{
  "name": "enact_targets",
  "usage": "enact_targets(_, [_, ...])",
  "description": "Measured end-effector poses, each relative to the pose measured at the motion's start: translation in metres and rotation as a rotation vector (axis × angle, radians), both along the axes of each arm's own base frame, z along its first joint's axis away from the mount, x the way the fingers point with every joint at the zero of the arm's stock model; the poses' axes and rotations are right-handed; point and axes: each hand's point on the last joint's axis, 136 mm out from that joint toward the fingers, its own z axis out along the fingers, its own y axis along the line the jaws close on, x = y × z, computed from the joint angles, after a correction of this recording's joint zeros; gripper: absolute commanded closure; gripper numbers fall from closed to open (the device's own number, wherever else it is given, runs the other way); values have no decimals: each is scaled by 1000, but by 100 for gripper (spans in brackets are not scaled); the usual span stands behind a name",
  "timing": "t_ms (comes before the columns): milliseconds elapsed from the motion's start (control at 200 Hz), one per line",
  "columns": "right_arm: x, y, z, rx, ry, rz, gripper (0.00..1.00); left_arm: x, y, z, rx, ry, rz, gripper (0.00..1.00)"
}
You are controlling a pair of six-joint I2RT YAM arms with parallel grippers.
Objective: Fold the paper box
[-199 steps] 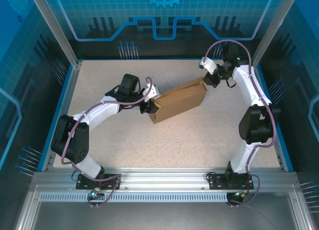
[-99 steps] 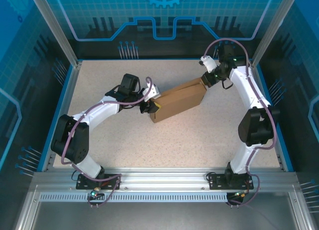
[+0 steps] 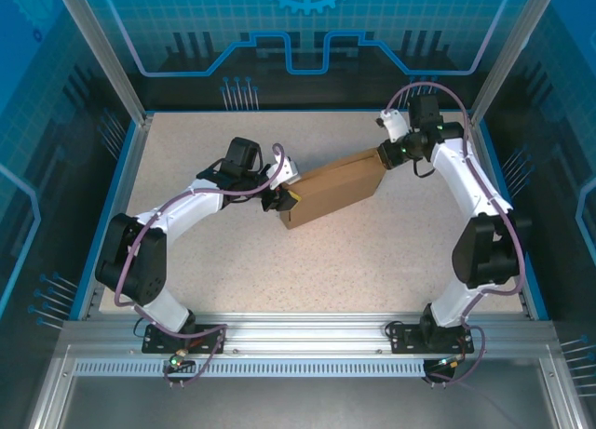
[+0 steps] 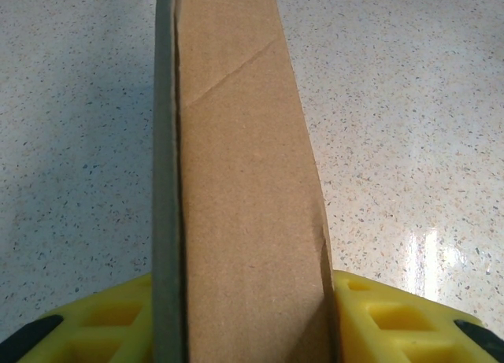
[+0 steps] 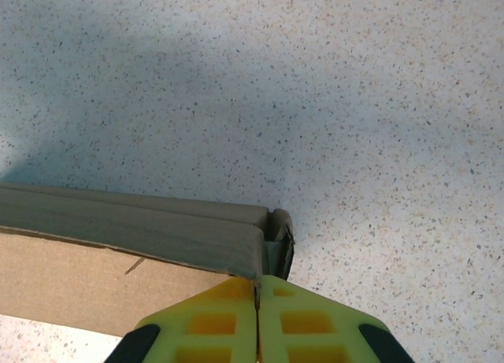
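Both paper box (image 3: 333,189) ends sit pinched between fingers (image 4: 378,316).

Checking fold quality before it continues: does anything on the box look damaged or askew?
Two small things. The paper box has a diagonal crease across the panel held in the left claw, and at the corner pinched by the right claw a dark tab bulges out, not flush with the wall.

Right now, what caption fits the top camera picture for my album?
The left claw clamps one end of the box; the shut right claw sits at its far corner.
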Motion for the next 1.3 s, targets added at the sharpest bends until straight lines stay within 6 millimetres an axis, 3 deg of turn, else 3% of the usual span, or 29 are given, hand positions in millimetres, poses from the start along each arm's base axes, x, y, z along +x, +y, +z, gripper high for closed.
enact_targets(615, [1, 0, -4, -21, -148, 25, 93, 1, 0, 1, -14, 20, 19, 56])
enact_targets(1046, [-5, -2, -9, 2, -171, -46, 94, 12, -1, 9, -71, 13, 93, 30])
enact_targets(1301, [-6, 0, -10, 10, -163, -83, 94, 18, 9, 30, -137, 4, 233, 28])
